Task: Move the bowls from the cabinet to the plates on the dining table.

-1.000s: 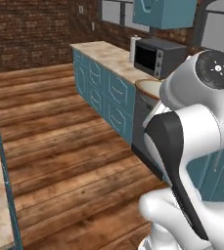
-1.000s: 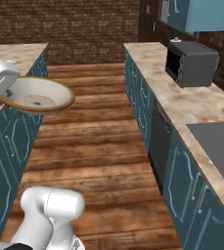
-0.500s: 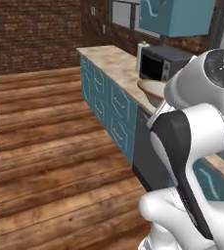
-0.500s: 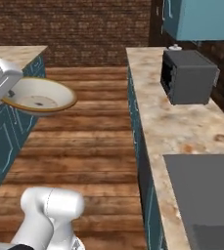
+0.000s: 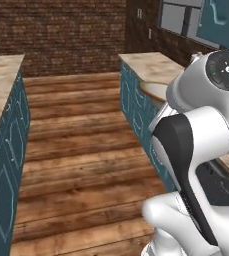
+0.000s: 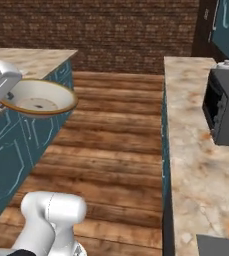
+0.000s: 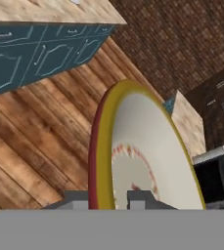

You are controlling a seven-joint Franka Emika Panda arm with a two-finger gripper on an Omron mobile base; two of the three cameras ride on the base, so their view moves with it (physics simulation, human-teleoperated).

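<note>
Brick back wall point(image 6: 111, 30), plank floor point(image 5: 81, 150), marble tabletop point(image 6: 196, 150) either side. The hand point(image 7: 117, 197) is pinched on the bowl point(image 6: 38, 97) rim; bowl sits level, opening up, straight off the fingertips over the floor.

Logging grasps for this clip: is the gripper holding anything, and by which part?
Yes: the gripper is shut on a bowl, pinching its rim, one finger inside and one outside.

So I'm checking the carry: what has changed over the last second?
The base has turned, so the whole scene swings: the microwave has slid to the right edge and nearer, and the dining table comes in on the left. The gripper stays shut on the bowl, carried level.
</note>
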